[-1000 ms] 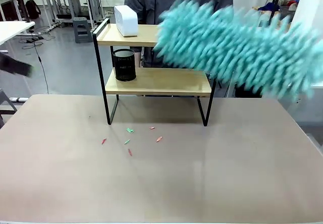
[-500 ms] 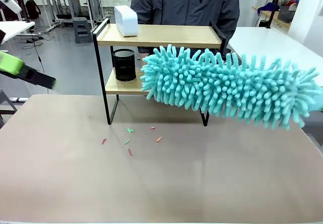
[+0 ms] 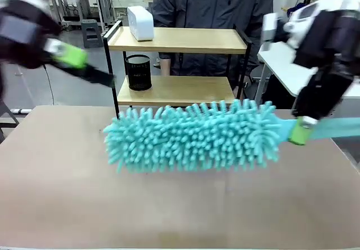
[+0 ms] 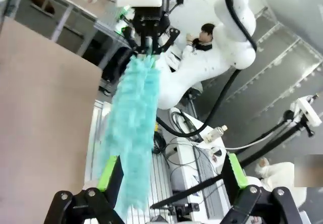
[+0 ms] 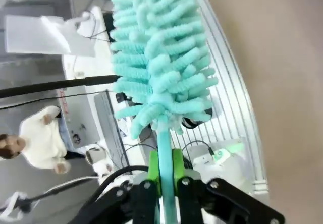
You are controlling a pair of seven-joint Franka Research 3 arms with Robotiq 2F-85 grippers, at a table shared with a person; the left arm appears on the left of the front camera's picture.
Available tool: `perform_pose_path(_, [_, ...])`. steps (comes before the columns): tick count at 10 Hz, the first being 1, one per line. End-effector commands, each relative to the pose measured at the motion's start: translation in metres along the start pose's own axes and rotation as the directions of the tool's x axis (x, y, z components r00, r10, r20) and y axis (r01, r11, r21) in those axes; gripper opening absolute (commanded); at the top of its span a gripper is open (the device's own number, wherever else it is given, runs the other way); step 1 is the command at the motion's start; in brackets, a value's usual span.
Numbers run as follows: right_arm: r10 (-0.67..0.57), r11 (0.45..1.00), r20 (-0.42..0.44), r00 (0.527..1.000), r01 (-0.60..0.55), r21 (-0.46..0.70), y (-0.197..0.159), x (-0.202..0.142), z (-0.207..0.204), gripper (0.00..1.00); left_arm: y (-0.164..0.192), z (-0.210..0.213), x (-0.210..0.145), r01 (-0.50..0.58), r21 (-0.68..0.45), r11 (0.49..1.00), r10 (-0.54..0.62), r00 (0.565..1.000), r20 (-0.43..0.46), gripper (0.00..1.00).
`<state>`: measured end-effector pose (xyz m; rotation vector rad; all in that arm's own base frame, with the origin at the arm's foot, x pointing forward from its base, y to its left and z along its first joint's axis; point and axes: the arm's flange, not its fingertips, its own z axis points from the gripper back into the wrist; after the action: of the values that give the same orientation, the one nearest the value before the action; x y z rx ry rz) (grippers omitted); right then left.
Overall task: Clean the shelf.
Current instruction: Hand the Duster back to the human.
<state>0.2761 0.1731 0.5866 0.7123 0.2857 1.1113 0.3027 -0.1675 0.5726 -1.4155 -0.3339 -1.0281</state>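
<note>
Right gripper [image 3: 304, 130]: clamped on duster [image 3: 191, 137] handle, long axis crosswise, well above counter [image 3: 180, 213], shelf [image 3: 180, 39] beyond and higher. Left gripper [image 3: 85, 68]: spread wide, empty, near shelf's left post.

**Shaggy fibre, dull tabletop, pale wood**

The fluffy turquoise microfibre duster [image 3: 191, 137], all soft shaggy strands, runs out from the right pincer [image 3: 304, 130]. The pincer's green pads [image 5: 176, 163] look matt and rubbery against the duster's smooth plastic handle [image 5: 162, 138]. Below the pincer the beige tabletop [image 3: 169, 216] is dull and even. Beyond it, the two-tier shelf [image 3: 174, 39] shows pale satin wood in thin matt black metal.
</note>
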Motion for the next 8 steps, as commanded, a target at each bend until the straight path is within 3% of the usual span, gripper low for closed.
perform_pose_path(1, [0.051, 0.998, -0.116, 0.992, -0.047, 0.03, -0.009, 0.028, 0.007, 0.12, 0.037, -0.025, 0.031, -0.004, -0.043, 0.999, 0.0, 0.995, -0.101, 1.0])
perform_pose_path(4, [0.083, 0.995, -0.101, 0.991, -0.076, 0.068, -0.022, 0.052, -0.001, 0.12, 0.067, -0.07, 0.03, -0.043, -0.062, 0.997, 0.029, 0.977, -0.212, 1.0])
perform_pose_path(6, [0.089, 0.993, -0.089, 0.992, -0.08, 0.092, -0.026, 0.048, 0.002, 0.12, 0.078, -0.076, 0.018, -0.063, -0.077, 0.995, 0.036, 0.951, -0.308, 1.0])
perform_pose_path(8, [0.075, 0.994, -0.05, 0.996, -0.071, 0.088, -0.026, 0.043, 0.008, 0.12, 0.092, -0.079, 0.007, -0.079, -0.092, 0.993, 0.045, 0.945, -0.324, 1.0])
